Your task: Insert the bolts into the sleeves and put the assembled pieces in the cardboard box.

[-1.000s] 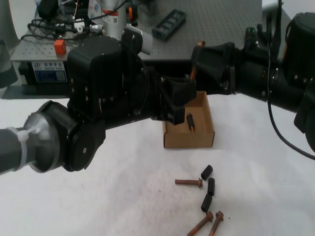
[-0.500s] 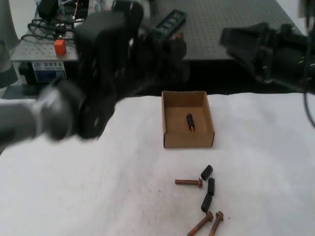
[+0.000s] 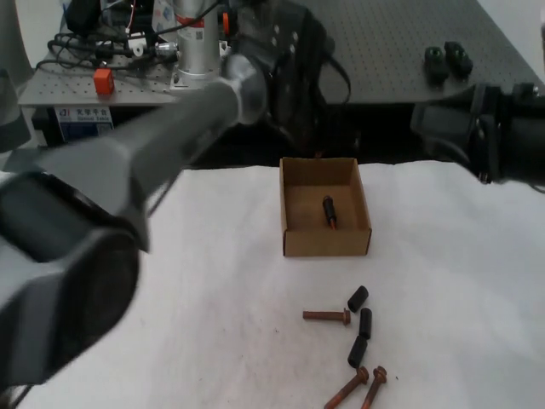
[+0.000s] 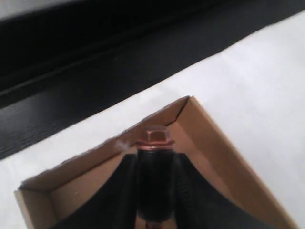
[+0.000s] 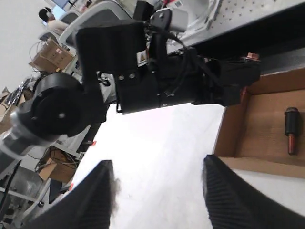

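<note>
- The open-topped brown cardboard box [image 3: 327, 241] sits on the white cloth [image 3: 213, 298], mid-bench and towards the far side.
- One assembled piece [image 3: 329, 211], a copper-coloured bolt in a black sleeve, lies flat on the box floor. Its long axis runs near to far, hexagonal head at the far end and threaded tip at the near end.
- The left gripper [image 4: 155, 164] hangs at the far edge of the box, its dark fingers [image 4: 121, 191] clamped narrowly on a second bolt-and-sleeve piece [image 4: 153, 183]. That piece's long axis crosses the fingers, with the hex head out one side and the threaded tip out the other. Its tilt against the bench is unclear.
- The right gripper [image 5: 157, 191] hovers to the right of the box, its ribbed black fingers spread wide with nothing between them.
- Three short black cylindrical sleeves [image 3: 365, 322] lie in a loose near-to-far line on the near side of the box.
- One loose copper bolt [image 3: 328, 316] lies left to right, its head just beside the farthest sleeve.
- Two more bolts [image 3: 347, 388] lie nearest, heads far, shafts slanting near-left.
- The cloth is soft and slightly rumpled.
- Behind it stands a grey perforated metal table [image 3: 383, 43] carrying cables.
</note>
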Robot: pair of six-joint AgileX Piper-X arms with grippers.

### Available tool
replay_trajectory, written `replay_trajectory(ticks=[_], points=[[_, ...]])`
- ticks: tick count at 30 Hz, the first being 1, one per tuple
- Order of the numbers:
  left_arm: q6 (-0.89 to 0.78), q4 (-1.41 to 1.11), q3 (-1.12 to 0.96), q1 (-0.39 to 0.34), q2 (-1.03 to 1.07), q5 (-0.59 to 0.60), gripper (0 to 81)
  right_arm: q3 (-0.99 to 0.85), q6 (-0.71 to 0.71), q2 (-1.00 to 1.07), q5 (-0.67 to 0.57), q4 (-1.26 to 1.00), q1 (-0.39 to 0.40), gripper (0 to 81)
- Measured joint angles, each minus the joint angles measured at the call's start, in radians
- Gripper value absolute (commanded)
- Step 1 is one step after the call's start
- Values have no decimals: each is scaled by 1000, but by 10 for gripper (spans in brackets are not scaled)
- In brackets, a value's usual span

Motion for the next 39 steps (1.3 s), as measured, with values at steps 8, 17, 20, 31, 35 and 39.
replay_trajectory(ticks=[8,17,20,31,35,39], points=[[2,120,-52,0,86,-6,80,0,-81,0,41,79,0,390],[4,206,-59,0,47,17,351,0,-250,0,249,302,14,390],[36,260,-59,2,-30,21,344,0,-301,0,328,368,57,390],[61,271,150,12,-339,-86,272,-61,-376,176,540,584,269,390],[61,235,358,14,-438,-94,272,-81,-376,242,560,609,318,390],[61,167,609,14,-560,-94,272,-112,-376,313,574,616,367,390]])
